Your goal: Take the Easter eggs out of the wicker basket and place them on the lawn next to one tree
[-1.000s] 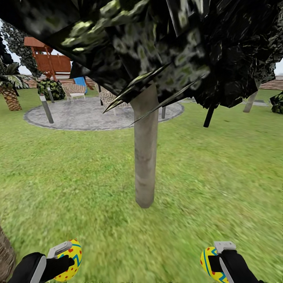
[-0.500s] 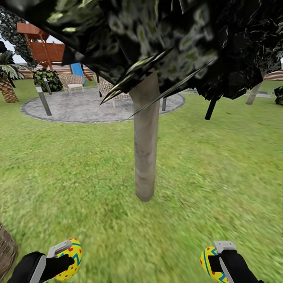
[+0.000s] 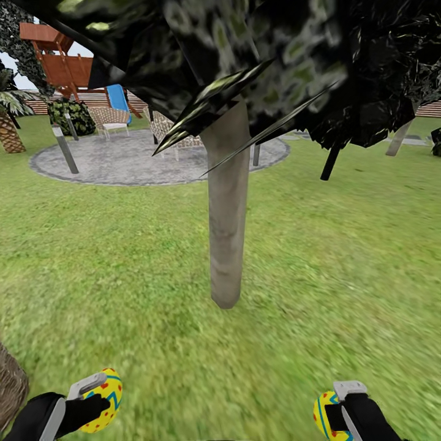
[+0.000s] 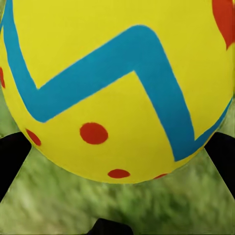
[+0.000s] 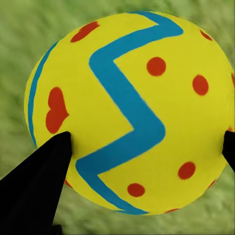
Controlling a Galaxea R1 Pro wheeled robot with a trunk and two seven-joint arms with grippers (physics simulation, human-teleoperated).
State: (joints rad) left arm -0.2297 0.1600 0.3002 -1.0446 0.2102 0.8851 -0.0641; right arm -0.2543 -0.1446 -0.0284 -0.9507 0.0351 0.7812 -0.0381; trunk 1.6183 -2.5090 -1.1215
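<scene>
Two Easter eggs were held, one in each gripper, low in the head view. The left gripper (image 3: 98, 401) was closed on the left egg (image 3: 105, 399), a yellow egg with a blue zigzag band and red dots; in the left wrist view this egg (image 4: 117, 88) sat between the two dark fingers (image 4: 12, 156), pressed at both sides, with blurred grass beyond it. The right gripper (image 3: 337, 411) was likewise clamped on the right egg (image 3: 323, 416); in the right wrist view that egg (image 5: 132, 112) was pinched between the black fingertips (image 5: 41, 181), its zigzag running down its face, with grass behind.

The lawn (image 3: 343, 257) spread under and ahead of both grippers. The tree (image 3: 228, 208) stood ahead of them, roughly midway between the two, its pale trunk meeting the grass well apart from either egg. Its dark speckled crown (image 3: 257, 55) hung above and forward of the grippers.

The wicker basket (image 3: 9, 383) showed as a brown woven edge just outside the left gripper; its inside could not be seen. Far beyond the tree lay a round paved area (image 3: 141, 162) with chairs (image 3: 110, 119), and a wooden play structure (image 3: 58, 61) farther off on the left gripper's side.
</scene>
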